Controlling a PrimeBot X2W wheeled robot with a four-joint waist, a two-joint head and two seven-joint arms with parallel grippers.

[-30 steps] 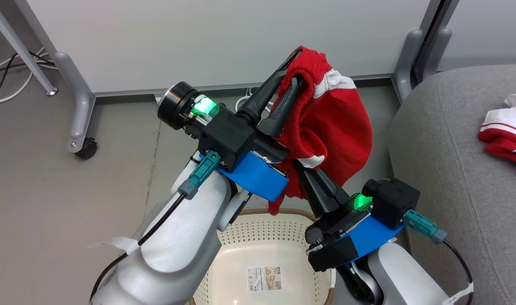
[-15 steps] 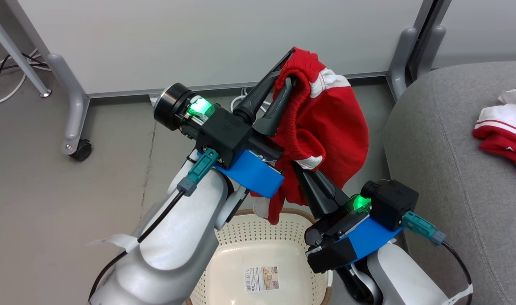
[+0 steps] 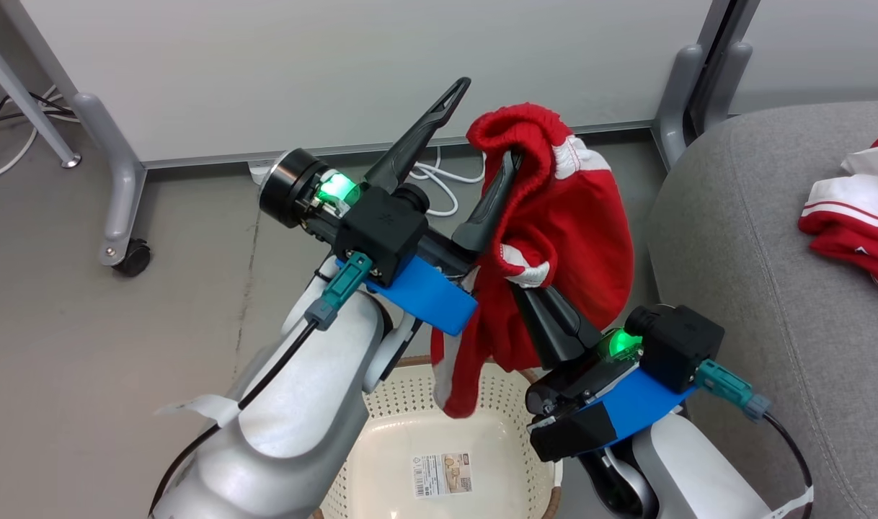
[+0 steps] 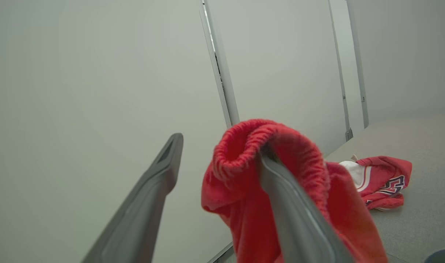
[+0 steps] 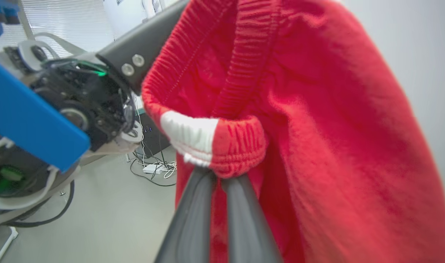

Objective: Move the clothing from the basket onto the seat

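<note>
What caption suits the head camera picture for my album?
Above the basket, fingers of the right gripper clamp red shorts whose waistband hangs over one finger of the open left gripper.

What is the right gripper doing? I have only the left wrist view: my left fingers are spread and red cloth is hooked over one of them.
Observer: The right gripper is shut on the red garment. It pinches the ribbed waistband where the white stripe meets the red.
Operator: Where does the loose end of it hang?
Observer: In the head view the loose end dangles over the far side of the basket. I cannot tell whether it touches the basket.
</note>
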